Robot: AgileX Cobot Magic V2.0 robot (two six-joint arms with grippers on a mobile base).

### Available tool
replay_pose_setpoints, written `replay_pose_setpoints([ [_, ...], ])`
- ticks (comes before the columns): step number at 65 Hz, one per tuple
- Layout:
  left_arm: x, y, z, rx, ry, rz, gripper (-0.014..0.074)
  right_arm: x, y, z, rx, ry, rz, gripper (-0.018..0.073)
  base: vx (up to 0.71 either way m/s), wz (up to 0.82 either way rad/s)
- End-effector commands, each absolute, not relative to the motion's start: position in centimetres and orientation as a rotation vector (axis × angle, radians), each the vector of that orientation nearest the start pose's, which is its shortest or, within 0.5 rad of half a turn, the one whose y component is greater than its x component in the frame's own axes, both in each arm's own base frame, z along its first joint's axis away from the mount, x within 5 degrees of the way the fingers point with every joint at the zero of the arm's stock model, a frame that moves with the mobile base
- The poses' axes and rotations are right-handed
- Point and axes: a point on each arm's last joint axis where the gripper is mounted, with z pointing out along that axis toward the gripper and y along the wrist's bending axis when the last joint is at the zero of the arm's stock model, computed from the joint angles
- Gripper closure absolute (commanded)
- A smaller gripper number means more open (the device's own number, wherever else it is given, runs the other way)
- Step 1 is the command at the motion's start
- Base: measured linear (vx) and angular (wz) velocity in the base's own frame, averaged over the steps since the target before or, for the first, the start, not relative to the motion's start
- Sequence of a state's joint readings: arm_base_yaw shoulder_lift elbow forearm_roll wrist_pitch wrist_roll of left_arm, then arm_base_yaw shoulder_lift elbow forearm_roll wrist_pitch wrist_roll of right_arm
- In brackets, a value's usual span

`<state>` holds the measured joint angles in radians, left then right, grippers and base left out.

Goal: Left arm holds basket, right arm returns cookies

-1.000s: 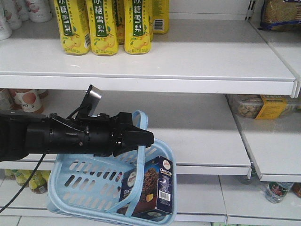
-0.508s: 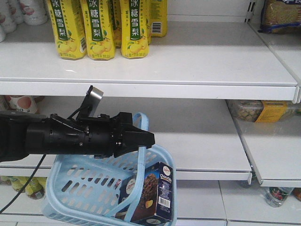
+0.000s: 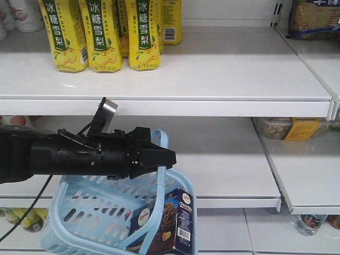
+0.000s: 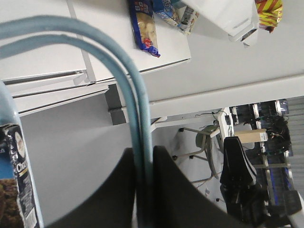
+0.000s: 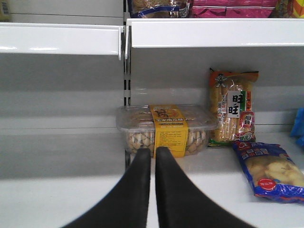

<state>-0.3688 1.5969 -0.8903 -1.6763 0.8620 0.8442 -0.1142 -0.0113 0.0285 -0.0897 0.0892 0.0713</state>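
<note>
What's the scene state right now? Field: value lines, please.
basket: light blue, hanging tilted from the left end effector
left end effector: shut on both basket handles
cookies: navy carton, standing inside the basket at its right end
right end effector: shut, empty, pointing at a clear snack tub
upper shelf: yellow drink bottles at left

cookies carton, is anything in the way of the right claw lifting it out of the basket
Yes. A basket handle slants down across the cookies carton, and the left claw gripping the handles hangs above it. The carton's right side looks free. The right claw points at another shelf.
</note>
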Motion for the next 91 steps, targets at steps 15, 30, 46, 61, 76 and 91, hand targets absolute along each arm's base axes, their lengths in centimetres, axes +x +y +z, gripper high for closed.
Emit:
replay_pose_setpoints([
  [15, 27.03, -17.71, 27.91, 0.027, 2.140, -1.656, 0.0599, 5.60, -0.67, 19.77, 0.063, 1.519, -0.123, 0.0565, 0.03, -0.03],
  [30, 27.03, -17.71, 27.91, 0.027, 2.140, -1.656, 0.0599, 5.60, -0.67, 19.77, 0.063, 1.519, -0.123, 0.0565, 0.01, -0.01],
  [46, 27.03, -17.71, 27.91, 0.027, 2.140, -1.656, 0.0599, 5.60, -0.67, 19.77, 0.063, 1.519, -0.123, 0.0565, 0.00, 0.00],
  [61, 27.03, -17.71, 27.91, 0.027, 2.140, -1.656, 0.0599, 5.60, -0.67, 19.76, 0.063, 1.520, -0.123, 0.0565, 0.00, 0.00],
  [76, 27.03, -17.71, 27.91, 0.027, 2.140, -1.656, 0.0599, 5.60, -0.67, 19.77, 0.063, 1.519, -0.123, 0.0565, 0.00, 0.00],
  [91, 27.03, -17.71, 27.91, 0.027, 2.140, -1.656, 0.0599, 5.60, -0.67, 19.77, 0.063, 1.519, -0.123, 0.0565, 0.00, 0.00],
])
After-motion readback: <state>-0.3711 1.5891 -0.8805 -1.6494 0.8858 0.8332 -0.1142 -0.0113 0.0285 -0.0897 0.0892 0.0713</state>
